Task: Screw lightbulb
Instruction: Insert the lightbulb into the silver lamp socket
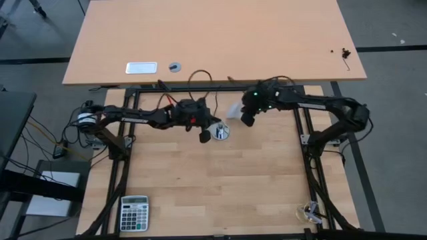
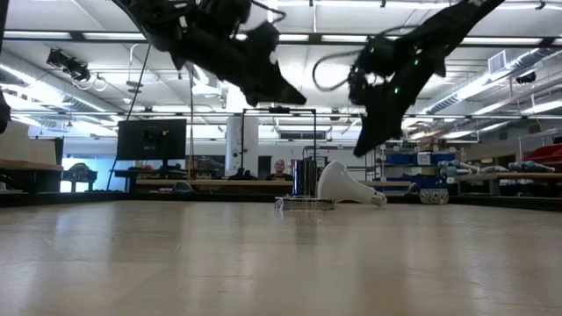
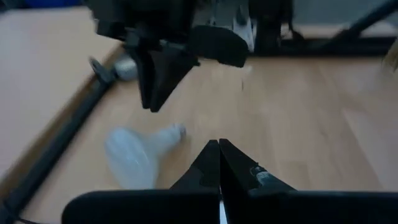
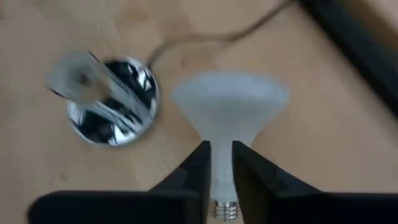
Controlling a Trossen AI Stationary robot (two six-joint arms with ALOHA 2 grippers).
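The white lightbulb [image 2: 345, 186] lies on its side on the wooden table, resting on its dome rim and its screw base [image 2: 378, 200], just beyond the round silver socket base [image 1: 221, 132]. A thin black cord runs from the socket. My right gripper [image 4: 221, 148] hangs above the bulb and clear of it. Its fingers stand a narrow gap apart, and the bulb's neck [image 4: 221, 168] shows through that gap. My left gripper [image 3: 219, 146] is shut, holds nothing, and is raised above the table next to the socket [image 1: 203, 137].
Black frame rails [image 1: 303, 143] run along the table's sides and far edge. A calculator [image 1: 134, 213] sits at the near left corner and a small clear object [image 1: 310, 212] at the near right. A second table [image 1: 267, 40] stands beyond.
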